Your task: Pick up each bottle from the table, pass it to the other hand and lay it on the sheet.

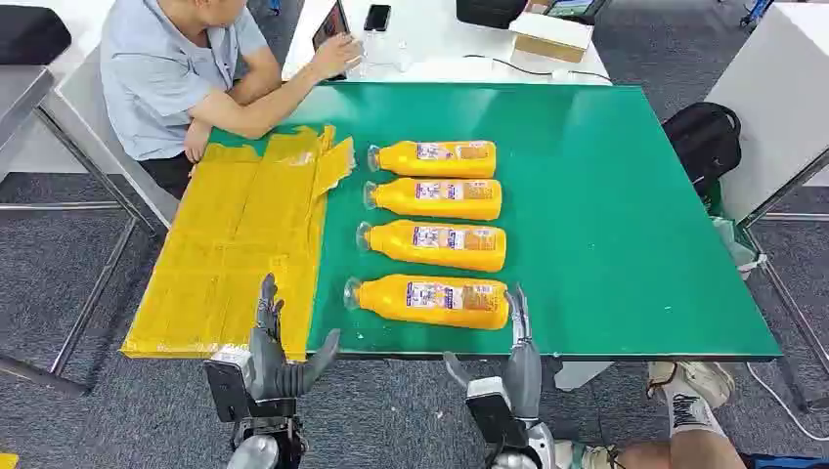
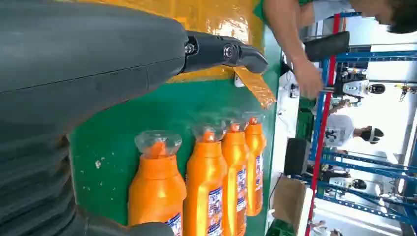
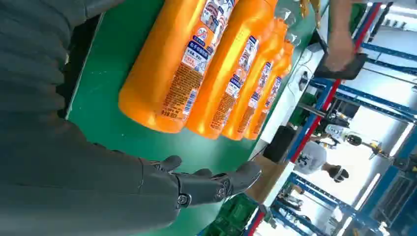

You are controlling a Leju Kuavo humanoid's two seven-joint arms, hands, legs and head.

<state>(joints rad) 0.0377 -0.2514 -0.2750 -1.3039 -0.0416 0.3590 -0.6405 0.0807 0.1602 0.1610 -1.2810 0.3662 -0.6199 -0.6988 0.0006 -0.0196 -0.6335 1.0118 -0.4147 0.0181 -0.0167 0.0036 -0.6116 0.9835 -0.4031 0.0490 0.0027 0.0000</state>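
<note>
Several orange bottles lie on their sides in a column on the green table [image 1: 626,215], clear caps pointing left. The nearest bottle [image 1: 430,301] lies close to the front edge; the others [image 1: 433,244] [image 1: 435,197] [image 1: 435,158] sit behind it. A yellow sheet [image 1: 235,244] covers the table's left part. My left hand [image 1: 279,352] is open at the front edge, over the sheet's near corner, left of the nearest bottle's cap [image 2: 158,142]. My right hand [image 1: 518,357] is open just in front of that bottle's base [image 3: 162,78], holding nothing.
A person in a grey shirt [image 1: 171,68] sits at the far left corner, forearm resting near the sheet's far end. Beyond the green table stands a white table [image 1: 440,44] with a laptop, phone and box. A black backpack [image 1: 704,137] sits on the right.
</note>
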